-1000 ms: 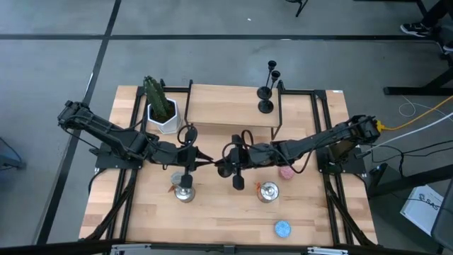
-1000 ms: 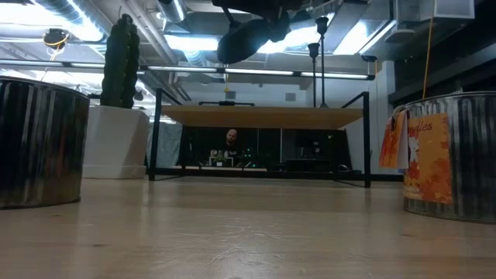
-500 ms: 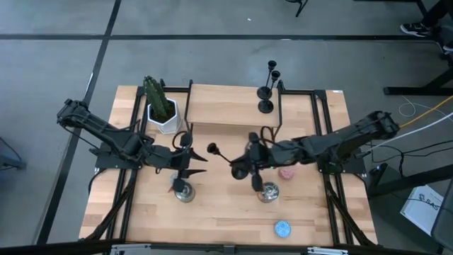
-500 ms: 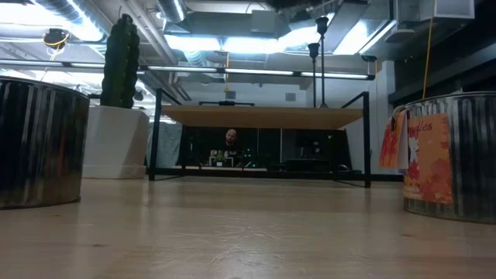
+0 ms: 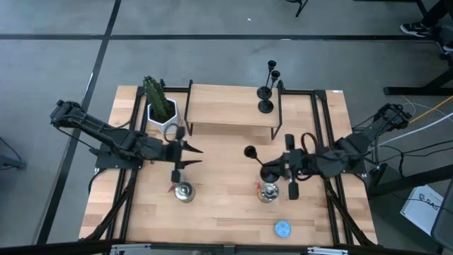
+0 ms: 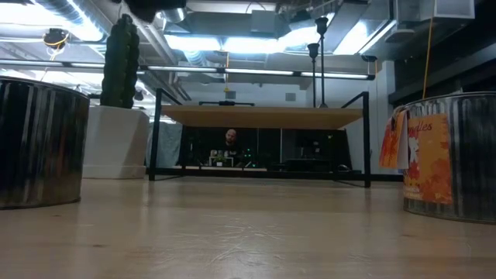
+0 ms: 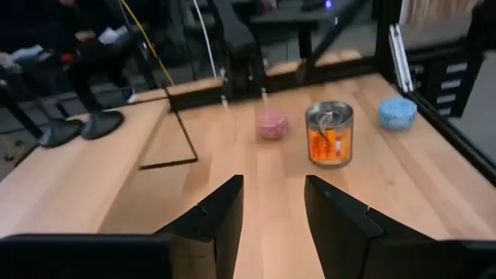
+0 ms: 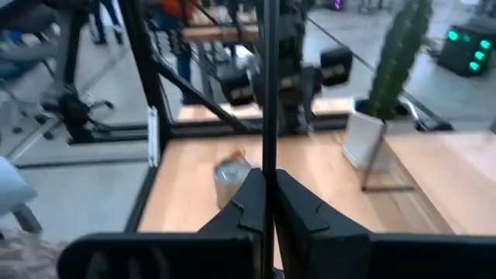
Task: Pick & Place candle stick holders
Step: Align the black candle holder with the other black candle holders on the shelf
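Note:
My right gripper is shut on a black candle stick holder above the table's middle right. Its thin stem rises out of the fingers in the right wrist view. Two more candle stick holders stand on their round bases on the raised wooden shelf at the far side, and show in the low view as thin stems. My left gripper hangs open left of the middle, holding nothing. My right gripper pinches the holder's thin stem between its two fingers. The fingers come nearly level from the table's right and lie across the stem. The holder is lifted clear of the table, slanting, with one round end out toward the table's middle.
A cactus in a white pot stands far left. A silver tin sits below my left gripper, an orange-labelled tin below my right. A pink thing and a blue round thing lie to the right.
My left gripper has opened, let go of the holder and drawn back toward the table's left edge. My right gripper, shut on the holder, has carried it up and toward the table's right edge.

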`<move>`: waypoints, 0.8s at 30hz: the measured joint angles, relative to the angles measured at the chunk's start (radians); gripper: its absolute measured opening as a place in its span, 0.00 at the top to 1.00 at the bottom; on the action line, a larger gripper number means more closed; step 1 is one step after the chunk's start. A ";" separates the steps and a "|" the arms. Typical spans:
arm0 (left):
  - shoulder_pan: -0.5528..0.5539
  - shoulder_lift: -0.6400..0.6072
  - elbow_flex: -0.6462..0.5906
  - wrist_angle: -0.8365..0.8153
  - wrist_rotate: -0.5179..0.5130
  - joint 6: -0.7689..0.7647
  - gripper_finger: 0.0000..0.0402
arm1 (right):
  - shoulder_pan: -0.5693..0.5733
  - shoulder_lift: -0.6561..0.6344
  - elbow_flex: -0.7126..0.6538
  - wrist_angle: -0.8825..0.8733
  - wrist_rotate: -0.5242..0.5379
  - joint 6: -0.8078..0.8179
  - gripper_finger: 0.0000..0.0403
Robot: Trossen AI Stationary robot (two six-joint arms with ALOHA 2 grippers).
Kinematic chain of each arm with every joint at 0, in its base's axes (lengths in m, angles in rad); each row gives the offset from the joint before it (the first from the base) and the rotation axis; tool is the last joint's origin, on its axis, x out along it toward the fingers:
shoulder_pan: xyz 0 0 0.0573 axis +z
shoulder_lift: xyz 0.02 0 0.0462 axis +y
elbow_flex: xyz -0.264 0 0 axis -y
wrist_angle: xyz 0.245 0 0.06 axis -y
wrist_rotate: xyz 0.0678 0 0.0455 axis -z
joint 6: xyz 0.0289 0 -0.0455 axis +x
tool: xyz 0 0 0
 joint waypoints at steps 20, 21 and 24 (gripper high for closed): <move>0.108 -0.400 -0.203 0.100 0.041 0.070 0.68 | 0.093 -0.003 -0.177 -0.081 0.406 0.335 0.96; 0.108 -0.400 -0.203 0.103 0.042 0.079 0.68 | 0.093 -0.003 -0.191 -0.044 0.406 0.330 0.96; 0.108 -0.399 -0.203 0.099 0.042 0.105 0.68 | 0.090 -0.003 -0.226 0.068 0.406 0.289 0.96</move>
